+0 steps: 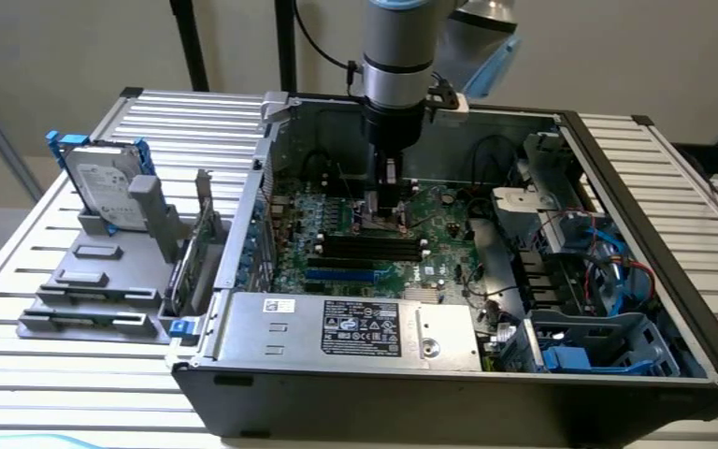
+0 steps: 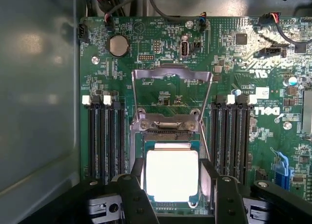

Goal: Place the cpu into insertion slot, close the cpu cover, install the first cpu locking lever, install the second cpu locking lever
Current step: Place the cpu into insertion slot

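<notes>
The cpu [image 2: 171, 177], a pale square chip, is held just above the insertion slot [image 2: 146, 148] on the green motherboard. My gripper [image 2: 171, 171] hangs low over it and grips it, with one dark finger [image 2: 138, 177] at each side of the chip. The cpu cover [image 2: 170, 75], a thin silvery frame, stands flipped up on its hinge behind the slot. Two thin wire levers [image 2: 130, 104] rise at the frame's sides. In the exterior view my gripper [image 1: 385, 213] points straight down into the open computer case, at the middle of the board.
Black memory slots [image 2: 105, 136] flank the socket on both sides. A coin battery [image 2: 118, 45] sits beyond the cover. The case wall [image 2: 39, 112] runs close along one side. A power supply [image 1: 347, 327] and blue cables [image 1: 609, 271] fill the case's near side.
</notes>
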Motion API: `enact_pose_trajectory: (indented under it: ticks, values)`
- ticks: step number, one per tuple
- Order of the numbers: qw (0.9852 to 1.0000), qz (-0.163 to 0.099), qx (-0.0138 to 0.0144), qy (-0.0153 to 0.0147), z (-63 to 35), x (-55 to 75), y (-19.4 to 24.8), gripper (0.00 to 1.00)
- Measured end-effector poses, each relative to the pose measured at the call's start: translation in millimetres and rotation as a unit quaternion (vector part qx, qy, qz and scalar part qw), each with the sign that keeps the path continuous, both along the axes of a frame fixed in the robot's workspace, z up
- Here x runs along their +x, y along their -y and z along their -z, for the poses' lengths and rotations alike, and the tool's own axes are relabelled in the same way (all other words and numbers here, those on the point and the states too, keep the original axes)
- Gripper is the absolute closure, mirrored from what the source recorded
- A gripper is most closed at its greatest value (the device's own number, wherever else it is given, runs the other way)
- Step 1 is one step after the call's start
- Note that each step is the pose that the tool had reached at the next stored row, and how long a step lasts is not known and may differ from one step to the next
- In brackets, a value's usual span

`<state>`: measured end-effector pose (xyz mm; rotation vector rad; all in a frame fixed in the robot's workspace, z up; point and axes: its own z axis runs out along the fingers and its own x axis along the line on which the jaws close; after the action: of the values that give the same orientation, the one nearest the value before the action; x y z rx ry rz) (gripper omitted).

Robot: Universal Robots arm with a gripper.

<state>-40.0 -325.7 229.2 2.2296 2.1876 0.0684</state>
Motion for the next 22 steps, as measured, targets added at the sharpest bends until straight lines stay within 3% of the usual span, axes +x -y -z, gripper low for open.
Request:
enact_pose_trajectory:
  ticks: [6, 9, 15, 20, 22]
  values:
    - [1.0, -0.001, 0.0, -0.0006, 9.2, 0.0, -1.5, 0.46]
    - [1.0, -0.002, 0.0, -0.0025, 12.7, 0.1, -2.0, 0.46]
    - [0.9999, -0.004, 0.0001, -0.0116, 18.0, 2.3, -2.2, 0.46]
    - [0.9998, -0.004, 0.0001, -0.0212, 22.5, 4.4, -2.2, 0.46]
    - [0.9998, -0.004, 0.0, -0.0219, 23.2, 5.8, -2.2, 0.46]
